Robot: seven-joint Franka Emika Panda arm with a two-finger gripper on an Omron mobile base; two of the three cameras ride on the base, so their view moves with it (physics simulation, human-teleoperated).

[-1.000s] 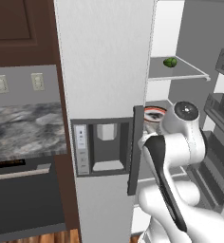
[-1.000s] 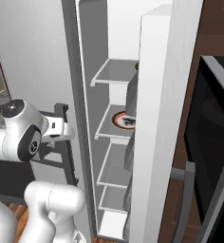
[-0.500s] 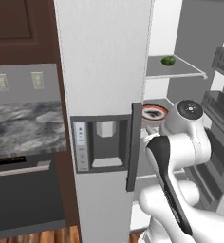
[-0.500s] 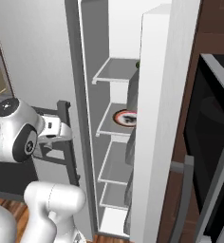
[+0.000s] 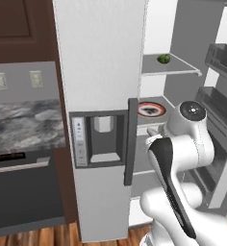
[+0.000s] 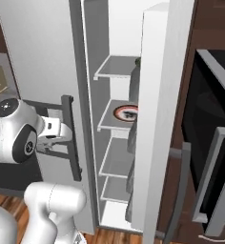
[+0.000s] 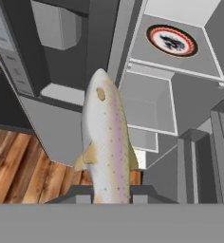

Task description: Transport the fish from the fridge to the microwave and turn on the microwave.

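since the fish [image 7: 106, 142] is pinched around its mid-body between the two fingers [image 7: 80, 193], its long axis runs straight out from the gripper [image 7: 111, 192], head leading, clear of the shelves. the plate [image 7: 172, 40] it belongs with sits on a middle shelf of the fridge [image 5: 101, 57], well beyond the head. the gripper hangs outside the open compartment, by the left door's handle. judgement: the microwave [image 6: 210, 157] lies to the robot's right, door ajar, so the coming carry must swing the fish rightward past the open fridge door.
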